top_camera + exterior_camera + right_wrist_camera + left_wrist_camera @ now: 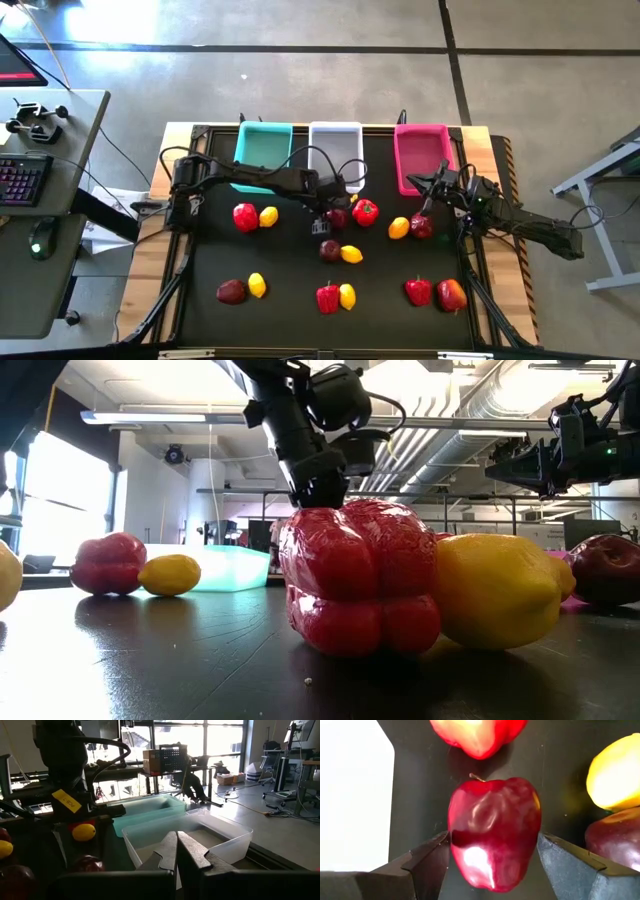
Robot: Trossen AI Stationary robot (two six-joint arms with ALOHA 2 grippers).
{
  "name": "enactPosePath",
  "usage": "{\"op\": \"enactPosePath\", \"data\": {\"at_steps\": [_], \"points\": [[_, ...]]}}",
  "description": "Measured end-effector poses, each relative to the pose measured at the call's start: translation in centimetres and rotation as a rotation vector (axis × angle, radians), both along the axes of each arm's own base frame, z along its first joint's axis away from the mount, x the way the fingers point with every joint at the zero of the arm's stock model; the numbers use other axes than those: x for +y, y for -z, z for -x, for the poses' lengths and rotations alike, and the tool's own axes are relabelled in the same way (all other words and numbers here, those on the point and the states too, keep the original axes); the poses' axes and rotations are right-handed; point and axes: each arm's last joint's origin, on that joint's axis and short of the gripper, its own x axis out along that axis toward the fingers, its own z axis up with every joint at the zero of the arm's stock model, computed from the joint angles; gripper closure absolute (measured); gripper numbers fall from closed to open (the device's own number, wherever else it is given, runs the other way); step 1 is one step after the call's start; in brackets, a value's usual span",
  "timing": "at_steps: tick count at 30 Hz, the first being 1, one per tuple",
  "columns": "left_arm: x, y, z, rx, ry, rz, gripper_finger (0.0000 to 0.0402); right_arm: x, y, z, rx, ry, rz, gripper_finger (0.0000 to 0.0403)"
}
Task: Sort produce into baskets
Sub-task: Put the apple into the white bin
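Observation:
My left gripper [333, 207] [494, 840] is open and low over the table's middle, just near of the white basket [335, 150]. Its fingers stand on either side of a dark maroon apple [495, 820] [337, 218] that lies on the black mat, stem toward a red pepper [365, 212] [477, 737]. My right gripper [432, 184] [176, 851] is shut and empty, above the near end of the pink basket [420, 158]. The teal basket [263, 150] stands left of the white one. The other produce lies spread over the mat. My left gripper has one fingertip [440, 847] at the apple's one side and the other fingertip [547, 847] at the opposite side, coming from above. I cannot tell whether they touch the apple. The apple rests on the mat.
A lemon [398, 228] and a maroon fruit [421, 228] lie under my right arm. Another maroon fruit [330, 250] with a lemon [351, 254] lies just near of my left gripper. A pepper [244, 217] and a lemon [268, 216] lie left; several more items lie along the near edge.

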Motion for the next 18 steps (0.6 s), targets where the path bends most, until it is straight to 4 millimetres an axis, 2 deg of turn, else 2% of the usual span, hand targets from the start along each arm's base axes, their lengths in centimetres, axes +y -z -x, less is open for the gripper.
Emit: {"op": "enactPosePath", "data": {"at_steps": [13, 18], "points": [[0.5, 1.2, -0.7, -0.009, 0.006, -0.007, 0.0119, 0.0, 0.0, 0.0, 0.001, 0.000, 0.000, 0.0402], [0.5, 1.2, -0.6, -0.007, 0.006, -0.008, 0.0150, 0.0, 0.0, 0.0, 0.001, 0.000, 0.000, 0.0402]]}}
